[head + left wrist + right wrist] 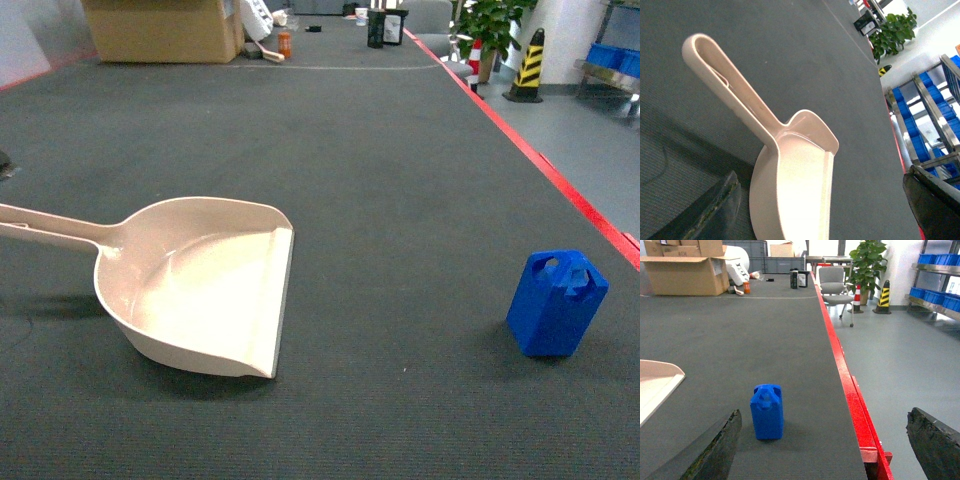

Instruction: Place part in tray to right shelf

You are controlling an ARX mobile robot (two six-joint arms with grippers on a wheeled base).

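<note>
While right claw (825, 450) gapes apart, part (767, 411) upright just ahead between fingers, untouched, left claw (825, 210) apart

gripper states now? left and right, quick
Left gripper: open, holding nothing, hovering over the tray.
Right gripper: open, holding nothing, the part standing ahead between its fingers.

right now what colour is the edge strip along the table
Red, along the table's right edge strip; right wrist view shows it best.
</note>
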